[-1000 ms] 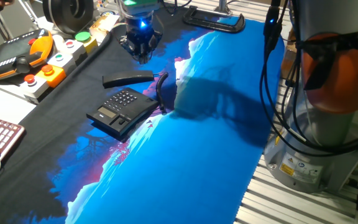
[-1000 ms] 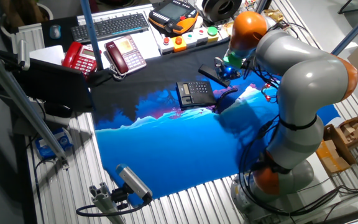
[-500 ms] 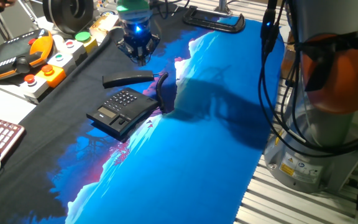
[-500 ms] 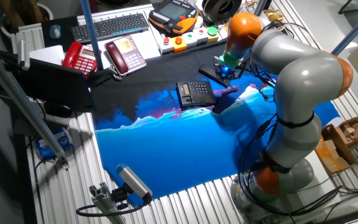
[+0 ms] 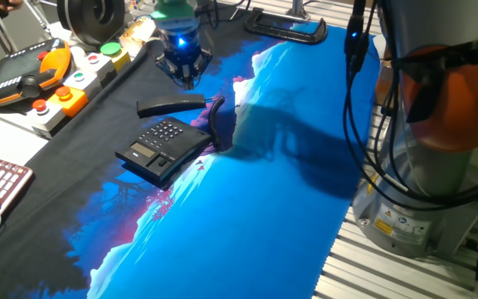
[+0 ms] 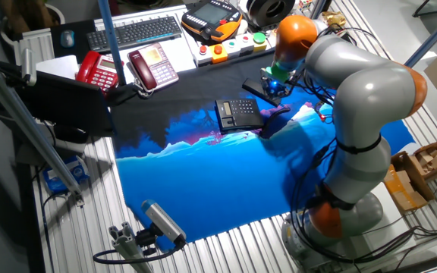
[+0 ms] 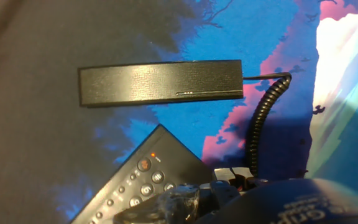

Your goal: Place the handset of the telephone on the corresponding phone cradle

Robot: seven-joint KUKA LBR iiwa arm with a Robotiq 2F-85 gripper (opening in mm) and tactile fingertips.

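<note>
Shifted a touch toward the far side of the bench since a second ago, the tool (image 5: 184,66) now hangs over the dark part of the cloth (image 5: 247,208), above and just beyond the handset (image 5: 171,105) — nothing in its grip, its jaws shut. That handset lies flat on the cloth, off the telephone (image 5: 163,147) and just beside its far edge, coiled cord (image 7: 261,118) curling away from one end. From the hand view the handset (image 7: 160,83) stretches across the frame, with a corner of the telephone (image 7: 145,183) and its keys below it. Over at the bench's edge — a dark red phone (image 6: 152,64).
</note>
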